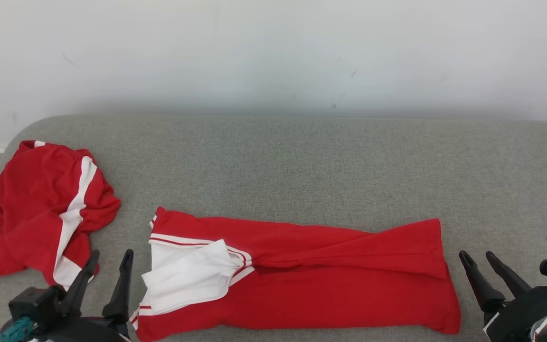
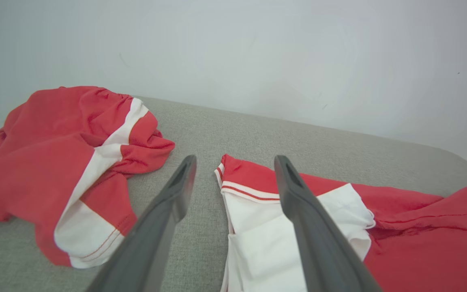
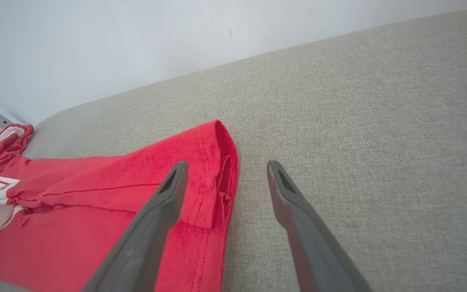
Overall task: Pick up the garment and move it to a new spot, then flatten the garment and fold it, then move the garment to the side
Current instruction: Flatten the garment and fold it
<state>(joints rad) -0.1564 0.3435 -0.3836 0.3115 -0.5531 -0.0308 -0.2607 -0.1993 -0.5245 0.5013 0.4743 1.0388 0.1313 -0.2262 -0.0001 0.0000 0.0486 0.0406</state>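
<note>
Garment (image 1: pixel 330 280) folded into long strip on grey cushion (image 1: pixel 302 161), long axis 9–3 o'clock, lying between hands. Left hand (image 1: pixel 111 253) released, empty; white end just beside it at 3 o'clock. Right hand (image 1: pixel 476 255) released, empty; hem at 9 o'clock. Arms about equally near.

— What sort of place is this?
— A plain indoor room, more a test space than a lived-in home, I'd say. A wide grey woven-fabric cushioned surface (image 1: pixel 302 156) with rounded corners runs up against a bare white painted wall (image 1: pixel 273 47).
— Anything homely?
— Just laundry: a flat red and white cotton garment (image 1: pixel 325 294) near, and a crumpled red and white cotton garment (image 1: pixel 31 204) at the left.
</note>
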